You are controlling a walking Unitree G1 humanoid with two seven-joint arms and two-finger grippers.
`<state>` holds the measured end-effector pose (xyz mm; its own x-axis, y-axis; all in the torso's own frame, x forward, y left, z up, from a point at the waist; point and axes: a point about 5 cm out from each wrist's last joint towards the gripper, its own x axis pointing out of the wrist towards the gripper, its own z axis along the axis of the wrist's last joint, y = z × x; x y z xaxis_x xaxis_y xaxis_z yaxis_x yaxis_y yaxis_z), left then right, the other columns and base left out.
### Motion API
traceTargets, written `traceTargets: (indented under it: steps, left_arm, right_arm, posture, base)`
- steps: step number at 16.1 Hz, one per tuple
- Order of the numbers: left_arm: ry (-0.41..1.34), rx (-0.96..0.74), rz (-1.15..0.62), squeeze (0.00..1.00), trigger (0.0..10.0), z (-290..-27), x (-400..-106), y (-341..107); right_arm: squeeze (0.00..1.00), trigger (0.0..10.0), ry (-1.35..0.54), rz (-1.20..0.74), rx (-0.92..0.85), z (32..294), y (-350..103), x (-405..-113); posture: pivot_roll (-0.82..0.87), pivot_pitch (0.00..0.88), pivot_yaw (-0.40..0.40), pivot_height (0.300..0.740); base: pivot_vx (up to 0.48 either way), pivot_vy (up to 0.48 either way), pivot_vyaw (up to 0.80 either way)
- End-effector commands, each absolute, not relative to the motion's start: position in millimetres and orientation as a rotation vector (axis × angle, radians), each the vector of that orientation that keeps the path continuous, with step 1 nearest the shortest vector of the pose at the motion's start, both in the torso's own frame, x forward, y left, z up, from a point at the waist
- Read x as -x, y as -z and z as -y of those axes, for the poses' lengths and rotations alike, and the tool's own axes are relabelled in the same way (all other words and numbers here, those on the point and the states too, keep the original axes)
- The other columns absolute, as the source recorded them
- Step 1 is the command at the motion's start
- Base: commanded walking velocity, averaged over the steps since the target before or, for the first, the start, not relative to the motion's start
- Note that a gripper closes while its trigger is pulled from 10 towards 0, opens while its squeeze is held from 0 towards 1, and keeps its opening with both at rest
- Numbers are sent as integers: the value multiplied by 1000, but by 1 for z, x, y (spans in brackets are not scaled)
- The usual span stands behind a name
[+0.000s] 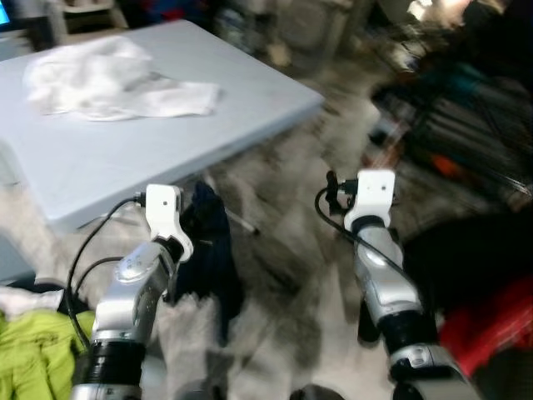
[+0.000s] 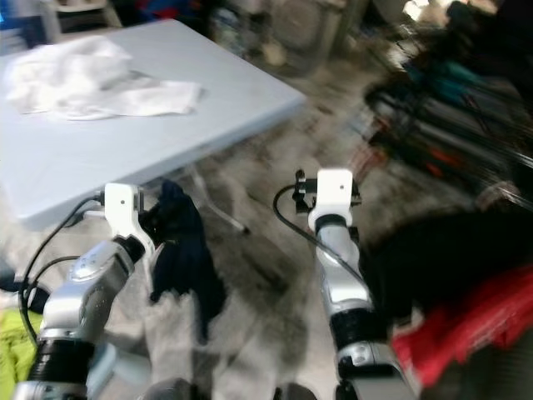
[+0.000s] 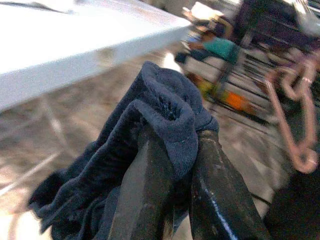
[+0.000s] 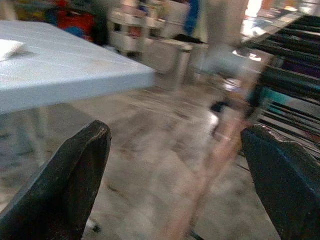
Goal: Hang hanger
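Note:
My left gripper [image 3: 182, 137] is shut on a dark navy cloth [image 3: 150, 110], which drapes over both fingers and hangs down beside the table's edge [image 1: 208, 258]. My right gripper [image 4: 175, 131] is held out level with the left, open, with nothing between its fingers [image 4: 75, 170]. A pink looped shape [image 3: 300, 120], possibly a hanger, shows blurred off to the side of the left gripper. A pale pink streak [image 4: 215, 160] crosses the gap of the right gripper, too blurred to name.
A light blue folding table [image 1: 166, 142] stands ahead on the left with a crumpled white cloth [image 1: 108, 79] on it. Green clothing [image 1: 33, 342] lies at the lower left, something red [image 1: 491, 325] at the lower right. A dark cluttered rack [image 1: 466, 125] stands on the right. The pictures are blurred.

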<state>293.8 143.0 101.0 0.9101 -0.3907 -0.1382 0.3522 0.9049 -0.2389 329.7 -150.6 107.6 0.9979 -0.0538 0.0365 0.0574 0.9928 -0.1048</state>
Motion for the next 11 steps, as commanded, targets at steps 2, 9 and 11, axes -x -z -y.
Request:
traceTargets:
  steps: [2,9,11]
  left_arm:
    - [416,199,-154,0,10000,-135,-296,-108]
    - [403,203,-162,0,10000,-137,-296,-106]
    - [406,205,-161,0,10000,-137,-296,-106]
  right_arm:
    - [0,10000,76,43,106,157,-111,-331]
    - [0,10000,77,39,106,158,-109,-329]
    - [0,10000,78,39,107,158,-109,-329]
  posture:
    - [34,0,-29,740]
    - [33,0,-28,740]
    - [32,0,-28,740]
  base:
    - [0,0,-800]
    - [0,0,-800]
    - [0,206,-800]
